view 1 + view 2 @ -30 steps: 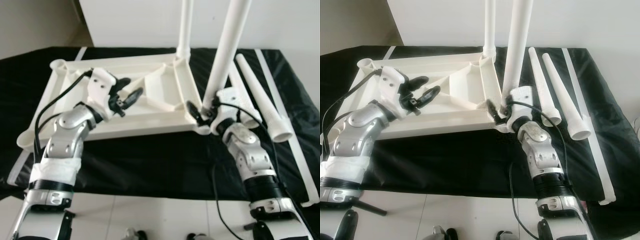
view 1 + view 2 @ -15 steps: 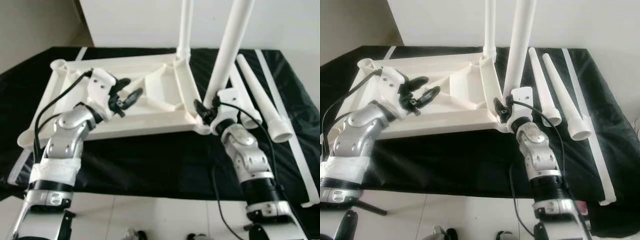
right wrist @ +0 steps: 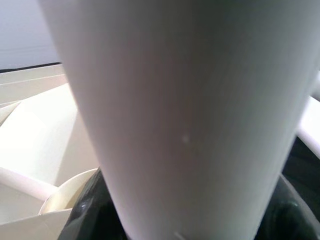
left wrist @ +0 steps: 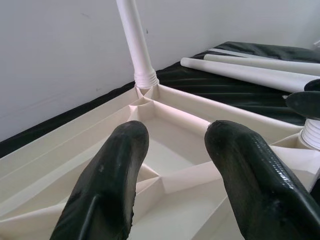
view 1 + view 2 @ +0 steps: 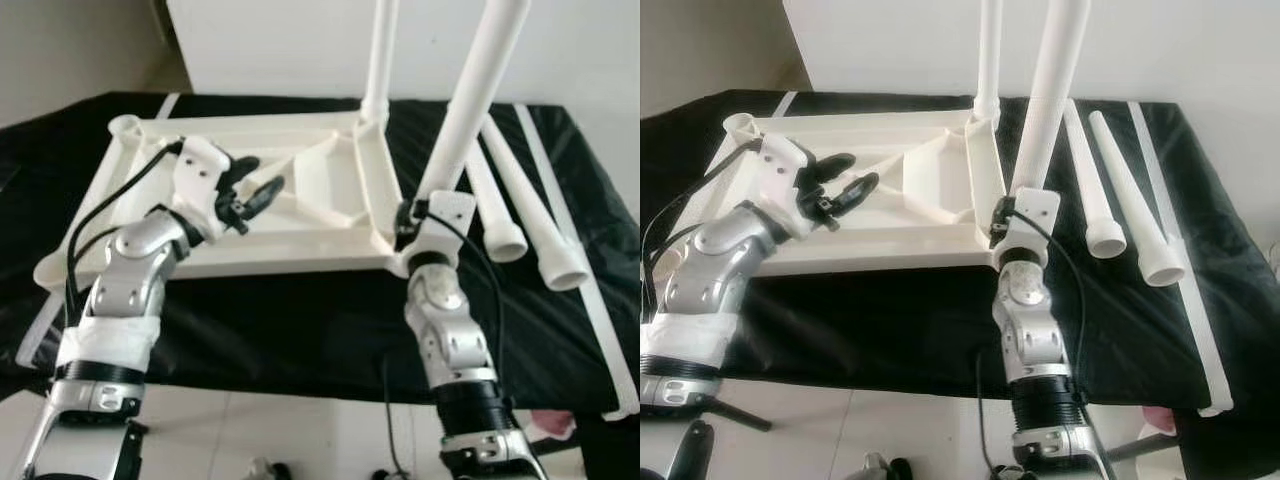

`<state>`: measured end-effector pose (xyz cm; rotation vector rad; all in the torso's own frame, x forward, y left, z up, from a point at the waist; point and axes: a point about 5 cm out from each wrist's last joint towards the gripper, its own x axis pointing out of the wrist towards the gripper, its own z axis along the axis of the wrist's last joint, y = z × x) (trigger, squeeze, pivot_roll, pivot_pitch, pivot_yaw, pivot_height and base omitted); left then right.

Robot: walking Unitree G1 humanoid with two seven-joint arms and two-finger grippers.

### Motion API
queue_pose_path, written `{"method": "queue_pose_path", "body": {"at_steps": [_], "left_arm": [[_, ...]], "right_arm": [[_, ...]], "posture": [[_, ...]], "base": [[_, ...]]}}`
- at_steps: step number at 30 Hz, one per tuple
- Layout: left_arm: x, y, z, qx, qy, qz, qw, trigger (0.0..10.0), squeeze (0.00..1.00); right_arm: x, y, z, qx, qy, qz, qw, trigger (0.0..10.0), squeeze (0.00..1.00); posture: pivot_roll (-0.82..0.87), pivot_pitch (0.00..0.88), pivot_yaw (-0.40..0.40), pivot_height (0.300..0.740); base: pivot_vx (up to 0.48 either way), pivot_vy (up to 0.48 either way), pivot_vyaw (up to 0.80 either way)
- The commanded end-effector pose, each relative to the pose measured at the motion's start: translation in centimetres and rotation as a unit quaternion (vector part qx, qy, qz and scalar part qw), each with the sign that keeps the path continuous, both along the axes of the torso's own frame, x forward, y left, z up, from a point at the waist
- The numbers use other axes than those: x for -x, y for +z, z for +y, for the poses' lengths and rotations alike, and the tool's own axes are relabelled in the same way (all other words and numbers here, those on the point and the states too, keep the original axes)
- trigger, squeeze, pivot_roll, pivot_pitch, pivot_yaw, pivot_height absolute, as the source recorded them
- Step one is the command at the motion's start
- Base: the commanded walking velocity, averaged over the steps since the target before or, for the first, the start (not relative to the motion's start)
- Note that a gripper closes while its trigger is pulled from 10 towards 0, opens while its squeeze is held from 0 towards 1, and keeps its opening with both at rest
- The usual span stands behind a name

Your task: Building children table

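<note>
On the black-draped desk (image 5: 300, 310), the right gripper (image 5: 412, 215) seemingly clasps the upright leg (image 5: 462, 105) above its corner socket, left gripper (image 5: 255, 180) parted

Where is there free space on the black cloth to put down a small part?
Free: the black cloth in front of the upturned tabletop, between the two arms, and the front right corner beside the flat strip. Crowded: right of the right gripper, where two loose legs lie close together, and the tabletop's ribbed underside, under the open left gripper.
</note>
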<state>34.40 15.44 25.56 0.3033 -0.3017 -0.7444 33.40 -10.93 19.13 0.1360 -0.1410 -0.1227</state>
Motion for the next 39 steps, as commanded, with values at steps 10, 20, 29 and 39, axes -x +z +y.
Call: {"method": "queue_pose_path", "body": {"at_steps": [10,20,29,39], "left_arm": [[0.5,-0.3,0.3,-0.005,0.004,0.003,1.0,0.0,0.0],[0.5,-0.3,0.5,-0.005,0.01,0.003,1.0,0.0,0.0],[0.5,-0.5,0.1,-0.019,0.004,0.003,1.0,0.0,0.0],[0.1,-0.5,0.1,-0.04,0.009,-0.001,0.999,0.7,0.0]], "right_arm": [[0.6,-0.8,-1.3,-0.028,0.032,-0.003,0.999,10.0,1.0],[1.2,-0.7,-1.3,-0.004,0.053,-0.024,0.998,10.0,0.0],[1.5,-1.2,-1.1,-0.003,0.053,-0.019,0.998,10.0,0.0],[1.3,-1.1,-1.4,-0.005,0.051,-0.024,0.998,10.0,0.0]], "posture": [[-0.07,0.138,0.033,0.74],[-0.07,0.141,0.037,0.74],[-0.07,0.143,0.046,0.74],[-0.07,0.138,0.056,0.74]], "base": [[0.0,0.0,0.0],[0.0,0.0,0.0],[0.0,0.0,0.0],[0.0,0.0,0.0]]}}
